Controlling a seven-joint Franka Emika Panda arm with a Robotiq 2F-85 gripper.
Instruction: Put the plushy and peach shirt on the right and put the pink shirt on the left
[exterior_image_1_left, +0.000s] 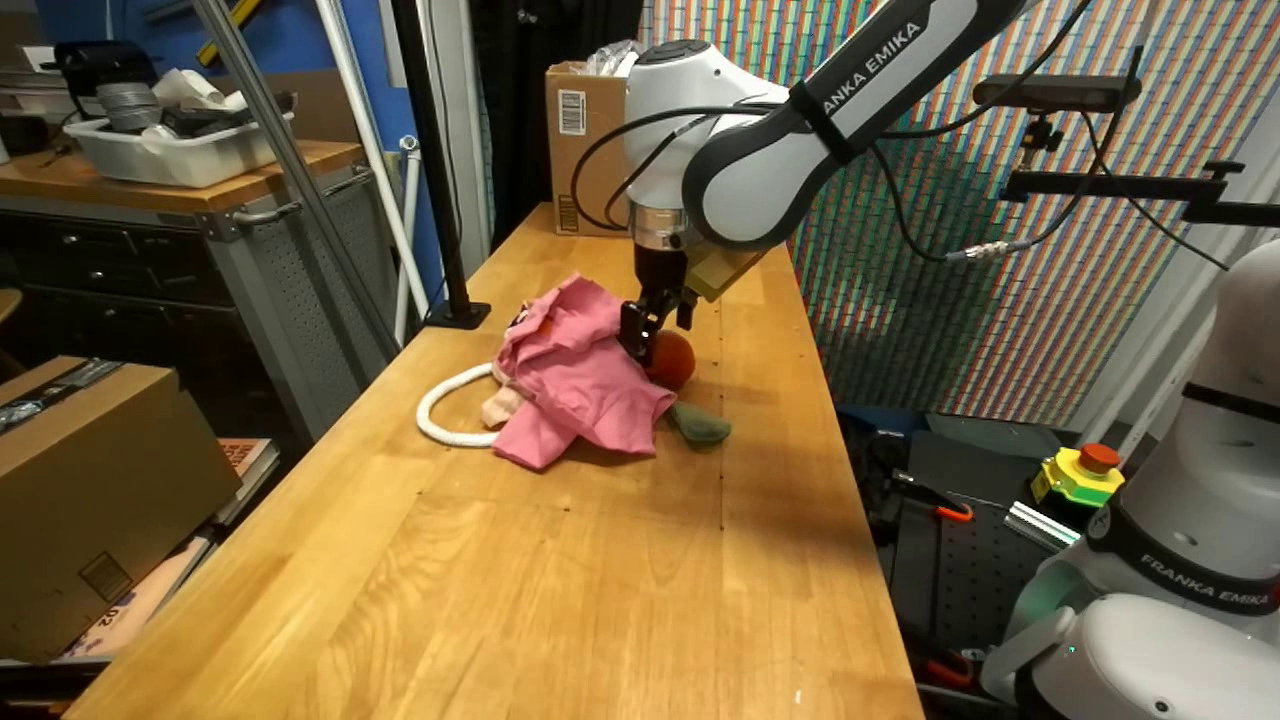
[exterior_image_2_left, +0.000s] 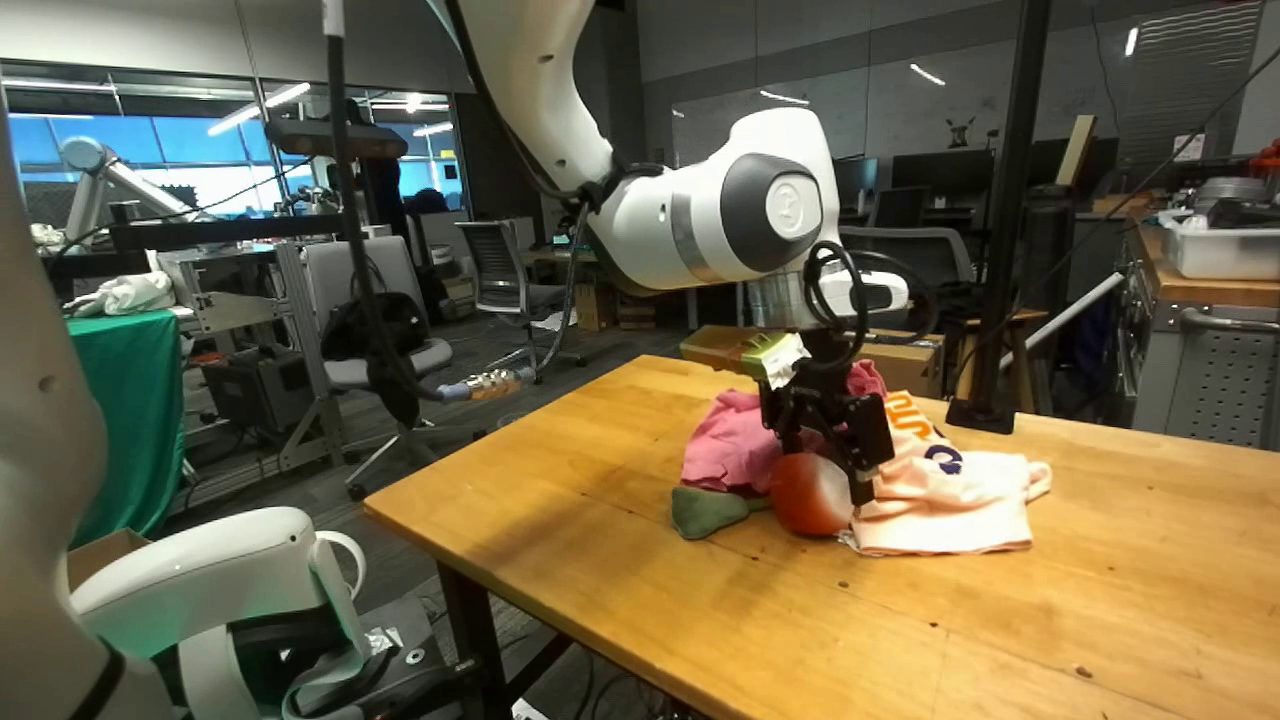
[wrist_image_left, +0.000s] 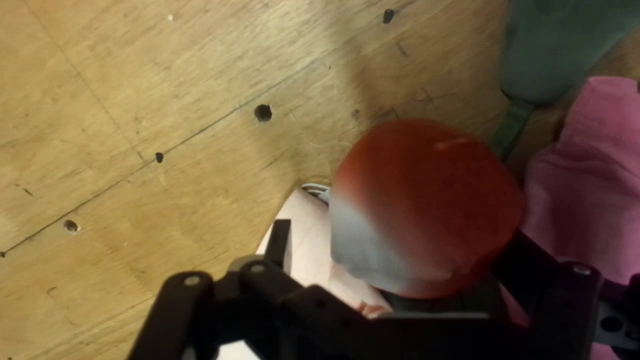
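Note:
The plushy (exterior_image_1_left: 672, 362) has a round red and white body, and it also shows in the exterior view (exterior_image_2_left: 805, 495) and wrist view (wrist_image_left: 425, 200). A green leaf-like part (exterior_image_2_left: 705, 512) lies beside it. The pink shirt (exterior_image_1_left: 590, 390) is heaped against the plushy and also shows in the wrist view (wrist_image_left: 590, 190). The peach shirt (exterior_image_2_left: 960, 510) lies on the plushy's opposite side, partly under the pink shirt; its edge shows in the wrist view (wrist_image_left: 310, 235). My gripper (exterior_image_2_left: 825, 465) is open, low over the pile, with the plushy between its fingers and a gap at one finger (wrist_image_left: 397, 232).
A white rope-like loop (exterior_image_1_left: 440, 400) sticks out from under the pink shirt on the wooden table (exterior_image_1_left: 560, 600). A black post (exterior_image_1_left: 455, 300) stands at the table's edge. A cardboard box (exterior_image_1_left: 585, 150) stands behind the arm. A second arm (exterior_image_1_left: 1200, 450) is beside the table.

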